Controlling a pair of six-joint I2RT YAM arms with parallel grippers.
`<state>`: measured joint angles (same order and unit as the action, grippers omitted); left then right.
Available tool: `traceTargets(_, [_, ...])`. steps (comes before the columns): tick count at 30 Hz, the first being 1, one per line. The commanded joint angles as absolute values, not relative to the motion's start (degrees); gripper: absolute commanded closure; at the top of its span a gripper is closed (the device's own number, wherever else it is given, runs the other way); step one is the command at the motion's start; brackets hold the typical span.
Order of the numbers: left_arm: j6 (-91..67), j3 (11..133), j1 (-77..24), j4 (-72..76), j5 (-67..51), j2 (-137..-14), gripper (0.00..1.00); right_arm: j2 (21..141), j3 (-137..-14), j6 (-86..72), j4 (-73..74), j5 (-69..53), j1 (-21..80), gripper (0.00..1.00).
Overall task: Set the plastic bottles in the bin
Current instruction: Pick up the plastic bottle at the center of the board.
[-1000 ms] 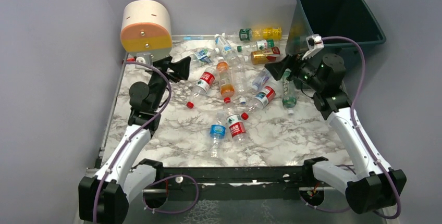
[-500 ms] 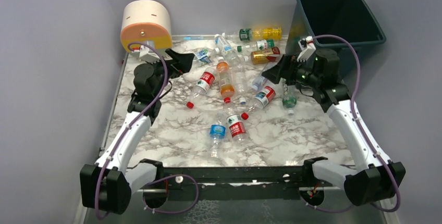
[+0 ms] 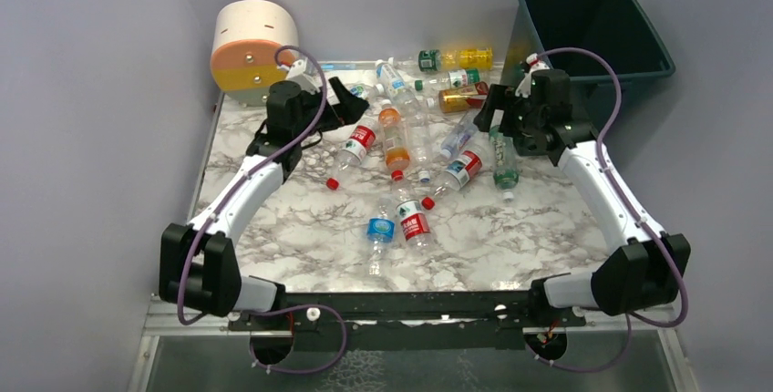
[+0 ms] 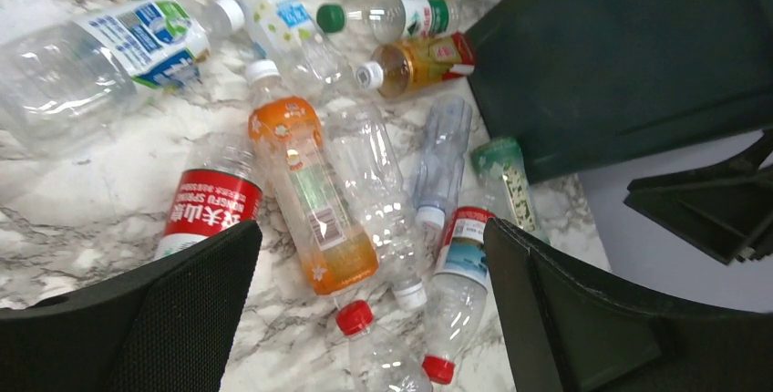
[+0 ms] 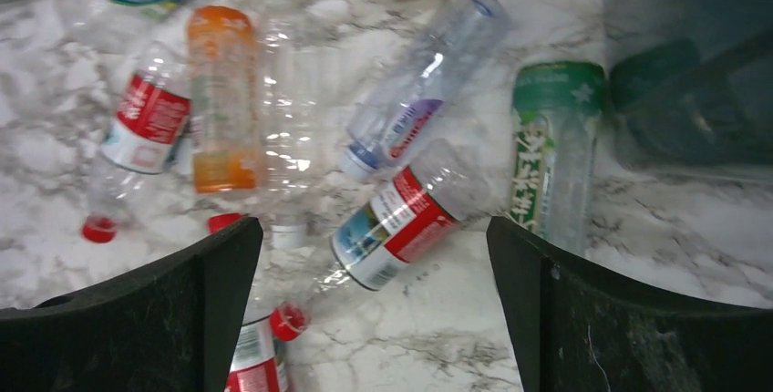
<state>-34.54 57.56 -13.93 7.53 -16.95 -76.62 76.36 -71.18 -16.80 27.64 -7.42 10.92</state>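
Observation:
Several plastic bottles lie scattered on the marble table [image 3: 301, 228]. Among them are an orange-label bottle [image 3: 394, 137] [image 4: 310, 191] [image 5: 219, 100], a red-label bottle [image 3: 362, 141] [image 4: 205, 210], a red-and-blue-label bottle [image 3: 463, 169] [image 5: 392, 219] and a green-label bottle [image 3: 504, 159] [image 5: 551, 146]. A yellow bottle [image 3: 465, 56] lies at the back. The dark teal bin [image 3: 592, 27] [image 4: 620, 55] stands at the back right. My left gripper [image 3: 354, 100] [image 4: 372, 228] hovers open over the back-left bottles. My right gripper [image 3: 488, 111] [image 5: 374, 223] hangs open above the red-and-blue-label bottle, beside the bin. Neither holds anything.
A rounded cream, orange and yellow drawer cabinet stands at the back left, close behind the left arm. Grey walls close in on the left, back and right. A blue-label bottle [image 3: 380, 232] and another red-label bottle [image 3: 413, 221] lie nearer the front rail [image 3: 392, 305].
Both arms have stretched farther toward the back. The left gripper moved right and back, past the drawer cabinet toward the bottles. The right gripper shifted slightly back along the bin's side. Both stayed open.

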Motion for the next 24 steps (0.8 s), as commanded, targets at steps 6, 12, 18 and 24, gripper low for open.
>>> traceTargets(6, [-29.01,61.97,-20.02,-0.11,-17.32,-80.93,0.01,85.50,-66.52,-16.06,30.12,10.04,10.84,0.10])
traceTargets(12, [-28.55,61.86,-21.43,-1.05,-17.55,-83.02,0.01,92.38,-65.53,-17.25,29.15,16.62,10.77,0.10])
traceTargets(18, [-27.80,62.41,-23.22,-1.00,-16.92,-84.23,0.01,97.31,-65.37,-18.55,26.91,16.82,10.63,0.10])
traceTargets(24, [-28.06,62.56,-23.54,-0.98,-16.81,-84.17,0.01,100.48,-64.55,-18.30,25.72,15.21,10.61,0.14])
